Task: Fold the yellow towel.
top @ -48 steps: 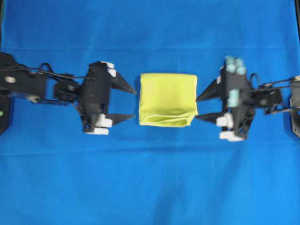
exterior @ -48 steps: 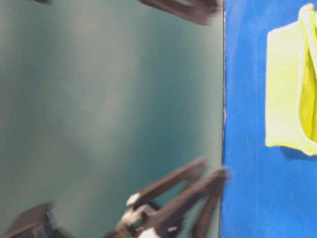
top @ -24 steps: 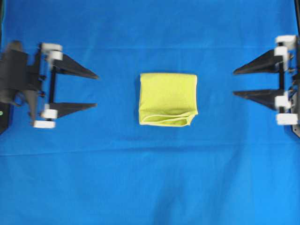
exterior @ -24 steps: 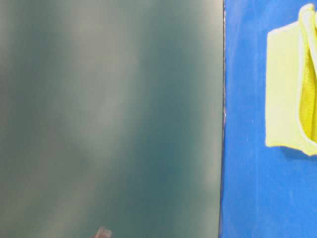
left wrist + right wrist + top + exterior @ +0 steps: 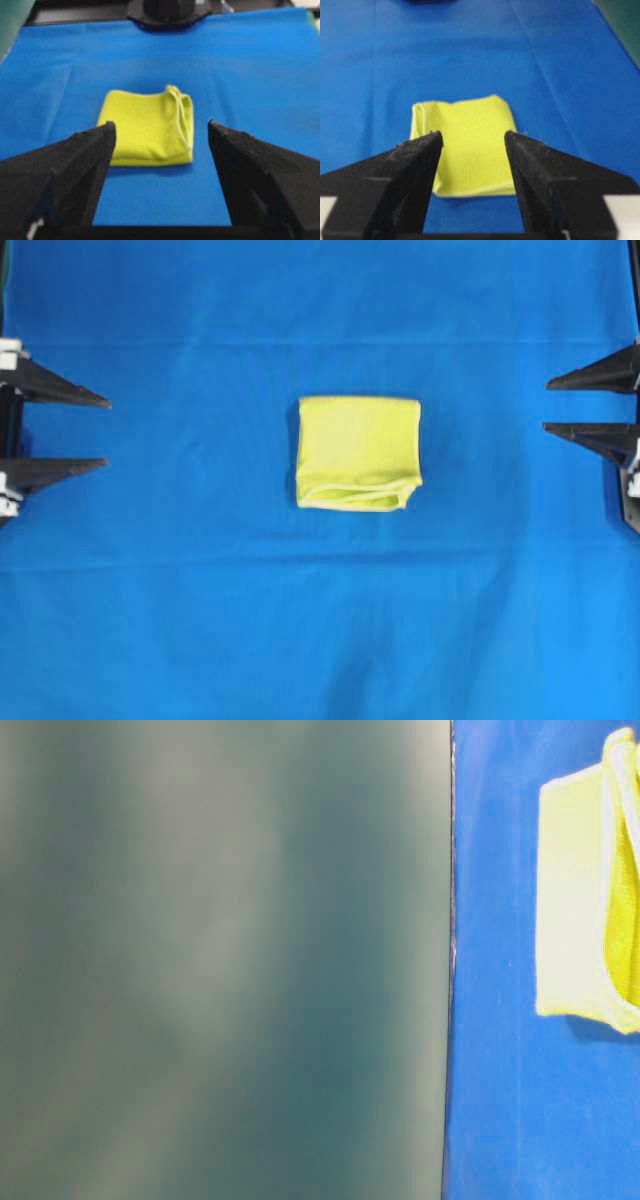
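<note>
Overhead view: the yellow towel (image 5: 358,453) sits folded into a compact block at the centre of the frame on the blue cloth (image 5: 320,620), its layered hem edges showing along the lower side. At far left the left gripper (image 5: 100,432) is mostly cut off by the frame edge; only two spread black fingers show, holding nothing. At far right the right gripper (image 5: 548,407) is likewise clipped, fingers apart and empty. Both are well apart from the towel.

Table-level view: a blurry grey-green surface (image 5: 220,960) fills the left two thirds; the towel (image 5: 572,900) is cut off at the upper right edge.

Left wrist view: wide-spread fingers (image 5: 75,165) frame the towel (image 5: 145,127) beyond them, untouched.

Right wrist view: blurred fingers (image 5: 405,170) stand parted, partly hiding the towel's (image 5: 470,130) near edge.
</note>
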Controlling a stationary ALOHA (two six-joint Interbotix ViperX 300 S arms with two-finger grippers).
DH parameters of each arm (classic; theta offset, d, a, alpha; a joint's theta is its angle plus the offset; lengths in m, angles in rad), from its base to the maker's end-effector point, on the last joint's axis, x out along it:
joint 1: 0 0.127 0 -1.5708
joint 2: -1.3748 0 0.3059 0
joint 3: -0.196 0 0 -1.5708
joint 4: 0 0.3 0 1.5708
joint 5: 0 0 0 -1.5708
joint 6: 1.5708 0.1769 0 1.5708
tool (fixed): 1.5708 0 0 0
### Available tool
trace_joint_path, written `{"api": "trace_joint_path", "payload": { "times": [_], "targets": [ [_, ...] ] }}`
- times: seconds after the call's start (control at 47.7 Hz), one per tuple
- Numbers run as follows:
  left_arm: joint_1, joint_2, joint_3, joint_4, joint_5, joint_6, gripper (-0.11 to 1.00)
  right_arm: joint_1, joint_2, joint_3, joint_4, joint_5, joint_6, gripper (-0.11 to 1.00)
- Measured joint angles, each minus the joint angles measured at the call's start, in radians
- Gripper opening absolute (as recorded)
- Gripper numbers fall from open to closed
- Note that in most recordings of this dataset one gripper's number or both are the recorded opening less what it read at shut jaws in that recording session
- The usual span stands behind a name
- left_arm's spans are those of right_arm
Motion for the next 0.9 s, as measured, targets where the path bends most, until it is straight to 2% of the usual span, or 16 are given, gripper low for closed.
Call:
{"api": "trace_joint_path", "payload": {
  "times": [0.21, 0.901],
  "targets": [
    [0.0, -0.078, 0.091, 0.0, -0.003, -0.017, 0.71, -0.002, -0.011, 0.058, 0.023, -0.077, 0.0, 0.58],
    [0.0, -0.087, 0.095, -0.002, -0.005, -0.017, 0.71, -0.003, -0.006, 0.063, 0.034, -0.097, 0.002, 0.58]
  ]
}}
